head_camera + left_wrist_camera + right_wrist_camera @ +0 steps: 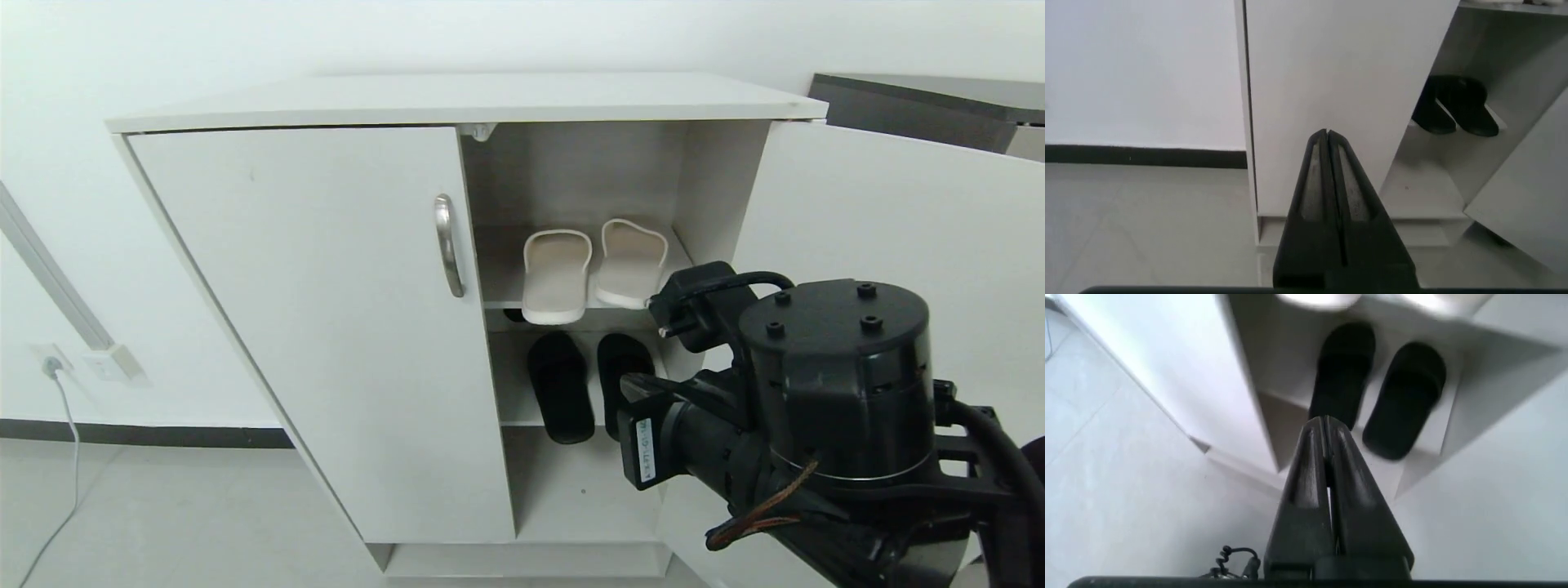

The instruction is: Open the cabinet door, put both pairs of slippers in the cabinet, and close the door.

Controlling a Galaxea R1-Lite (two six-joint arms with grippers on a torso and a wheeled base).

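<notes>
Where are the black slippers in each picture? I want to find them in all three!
Head view: the black slippers sit on the middle shelf, under the white slippers.
Left wrist view: the black slippers are on the shelf in the cabinet's open side, beyond the left gripper.
Right wrist view: the black slippers lie just past the right gripper.
Shared landmark: the closed door beside them.

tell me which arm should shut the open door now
Right, probably: the open door hangs on the robot's right, next to the right gripper, shut and empty. The left gripper faces the closed door.
</notes>
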